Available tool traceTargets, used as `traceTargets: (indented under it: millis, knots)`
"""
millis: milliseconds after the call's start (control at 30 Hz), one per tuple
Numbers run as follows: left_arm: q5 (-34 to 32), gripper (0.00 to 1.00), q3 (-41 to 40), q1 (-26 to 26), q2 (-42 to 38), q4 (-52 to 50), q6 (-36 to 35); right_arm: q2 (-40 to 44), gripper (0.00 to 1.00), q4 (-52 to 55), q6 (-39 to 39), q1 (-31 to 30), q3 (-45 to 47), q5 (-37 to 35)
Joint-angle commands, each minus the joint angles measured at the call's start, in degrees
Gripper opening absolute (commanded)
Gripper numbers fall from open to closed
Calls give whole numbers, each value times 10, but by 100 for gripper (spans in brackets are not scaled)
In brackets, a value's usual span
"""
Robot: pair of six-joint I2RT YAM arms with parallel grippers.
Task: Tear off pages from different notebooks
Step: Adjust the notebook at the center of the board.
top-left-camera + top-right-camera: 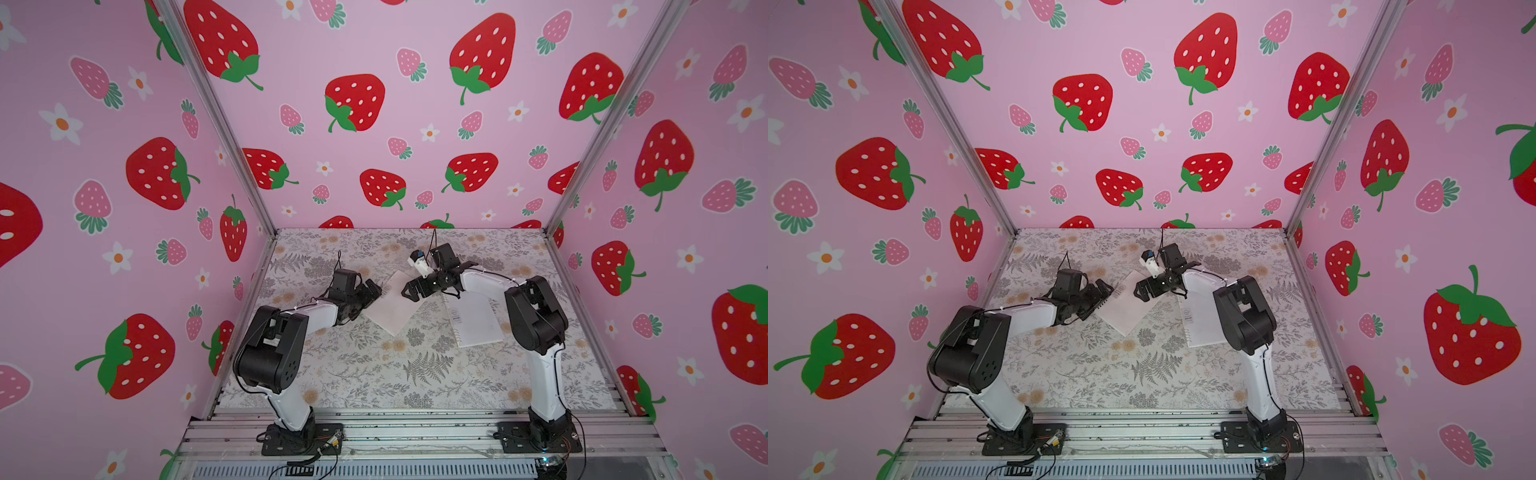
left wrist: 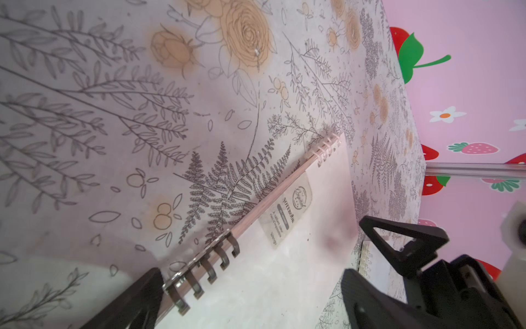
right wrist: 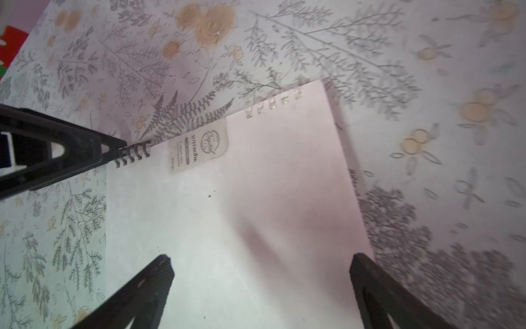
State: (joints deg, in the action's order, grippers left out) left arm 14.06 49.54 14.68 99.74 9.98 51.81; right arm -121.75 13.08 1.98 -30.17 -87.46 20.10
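My left gripper [image 2: 253, 272] and right gripper [image 3: 262, 257] hang spread wide over the pink notebook [image 3: 270, 176]; its label [image 3: 199, 146] reads "NOTEBOOK", finer print illegible. The white notebook [image 1: 478, 322] lies nearby.

One pale pink notebook [image 1: 392, 309] and one white notebook [image 1: 478, 324] make two in total. I count one label [image 3: 199, 148] on the pink one and one label [image 1: 456, 314] on the white one. There is one worktop [image 1: 353, 365]. Two arms stand at it, one left arm [image 1: 274, 345] and one right arm [image 1: 536, 316]. Each ends in one hand: one left hand [image 1: 368, 301], one right hand [image 1: 411, 293], each with two fingers [image 3: 136, 296].
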Motion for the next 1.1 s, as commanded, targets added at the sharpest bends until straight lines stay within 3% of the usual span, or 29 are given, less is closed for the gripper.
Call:
traceTargets:
  millis: [0,167,333,533,700,1067]
  knots:
    - [13,99,12,-10,11,-61,-20,11,100,18,17,9,-18,-43]
    - [11,100,-16,-1,-10,-38,-6,-62,99,61,15,17,-83,-22]
    - [18,100,-4,5,14,-37,-4,-71,96,59,22,18,-74,17]
    - [24,100,11,9,33,-39,-6,-7,95,12,49,17,18,47]
    - [33,100,-4,18,38,-37,17,29,91,23,68,13,41,75]
    - [42,100,-50,69,-43,-39,42,82,91,40,68,-6,65,69]
